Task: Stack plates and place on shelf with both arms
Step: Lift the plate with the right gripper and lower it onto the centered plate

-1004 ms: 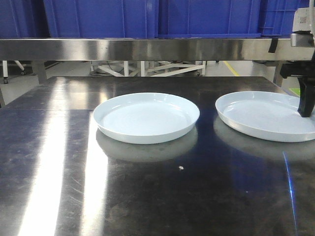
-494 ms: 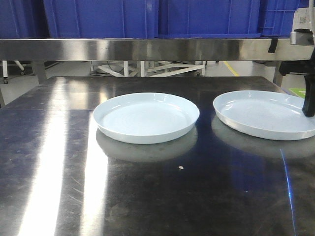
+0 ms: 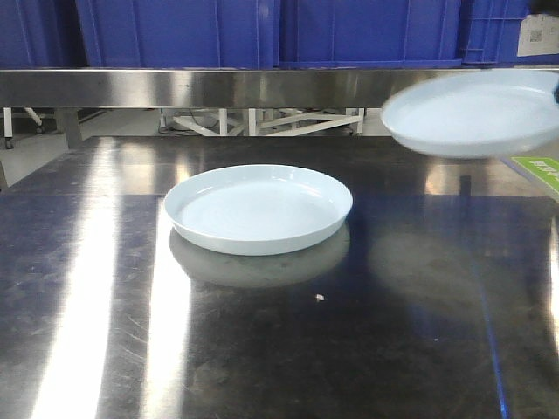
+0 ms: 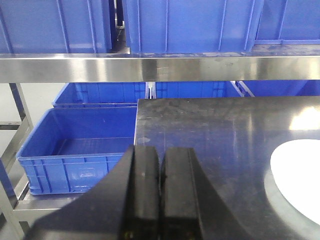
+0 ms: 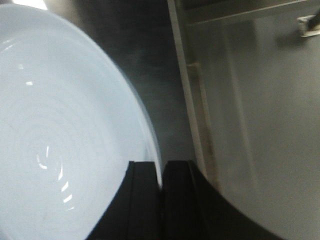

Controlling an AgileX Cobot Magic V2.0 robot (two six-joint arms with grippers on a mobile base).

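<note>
The right claw point(image 5: 161, 172) pinches the rim of a pale plate point(image 3: 472, 113), held in the air above the bench's point(image 3: 87, 262) right edge, level with the steel shelf rail point(image 3: 218, 87). The second plate point(image 3: 258, 209) lies mid-bench. The left claw point(image 4: 160, 160) is closed on nothing near the left edge

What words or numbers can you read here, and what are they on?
White sticker on the big blue plastic crate: too blurred to read.
Green patch beside the dark table: blurred, unreadable.
Pale round plate in the air: no writing.
</note>
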